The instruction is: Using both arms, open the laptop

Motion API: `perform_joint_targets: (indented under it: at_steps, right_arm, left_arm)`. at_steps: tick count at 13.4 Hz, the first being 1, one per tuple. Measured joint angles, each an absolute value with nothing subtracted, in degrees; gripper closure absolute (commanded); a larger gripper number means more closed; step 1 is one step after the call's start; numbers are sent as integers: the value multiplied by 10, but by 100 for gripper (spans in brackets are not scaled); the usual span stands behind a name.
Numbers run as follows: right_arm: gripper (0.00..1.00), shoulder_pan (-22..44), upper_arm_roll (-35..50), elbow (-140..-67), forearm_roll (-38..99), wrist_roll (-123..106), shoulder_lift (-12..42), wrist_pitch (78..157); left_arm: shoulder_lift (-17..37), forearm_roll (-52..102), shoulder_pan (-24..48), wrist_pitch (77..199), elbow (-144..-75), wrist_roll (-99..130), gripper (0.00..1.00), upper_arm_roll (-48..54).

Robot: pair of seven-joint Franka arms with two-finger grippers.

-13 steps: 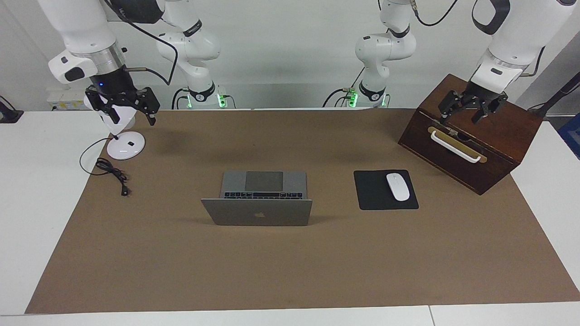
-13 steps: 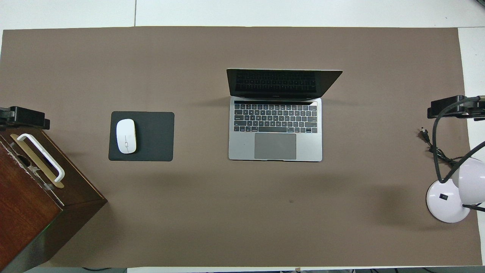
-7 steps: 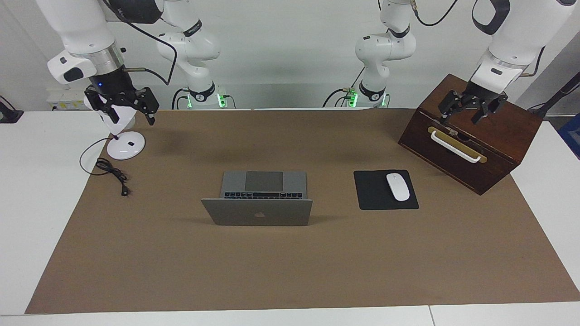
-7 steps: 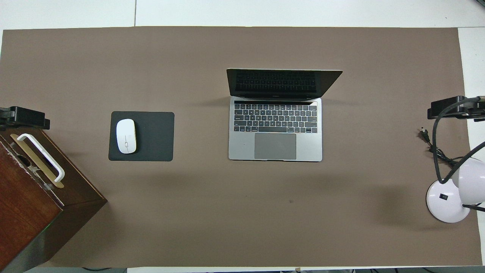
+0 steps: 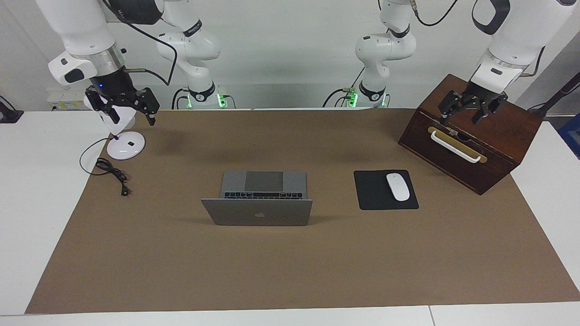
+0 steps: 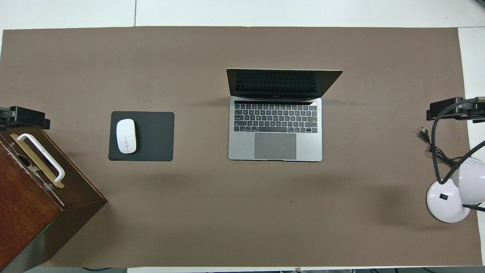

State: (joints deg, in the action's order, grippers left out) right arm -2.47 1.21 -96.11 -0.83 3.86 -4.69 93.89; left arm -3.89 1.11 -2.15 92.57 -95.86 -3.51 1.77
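Observation:
The silver-grey laptop (image 5: 257, 213) stands open in the middle of the brown mat, its lid upright with the apple logo showing. The overhead view shows its black keyboard, grey trackpad and dark screen (image 6: 275, 129). My left gripper (image 5: 458, 118) hangs open and empty over the wooden box, well away from the laptop; its tip shows in the overhead view (image 6: 24, 116). My right gripper (image 5: 131, 117) hangs open and empty over the desk lamp, also away from the laptop; it shows in the overhead view (image 6: 451, 109). Neither gripper touches the laptop.
A black mouse pad (image 5: 376, 192) with a white mouse (image 5: 398, 186) lies beside the laptop toward the left arm's end. A dark wooden box (image 5: 471, 136) with a white handle stands at that end. A white desk lamp (image 5: 125, 146) and its black cable (image 5: 111, 172) are at the right arm's end.
My right gripper has stayed still over the lamp. The laptop and the left gripper have not moved.

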Motion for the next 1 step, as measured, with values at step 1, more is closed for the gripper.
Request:
perform_joint_targets:
  at_steps: [1]
  right_arm:
    - [0,-25,12,-962,-8,39,-47,937]
  left_arm:
    - [-39,11,-21,926,-959,-35,0,18]
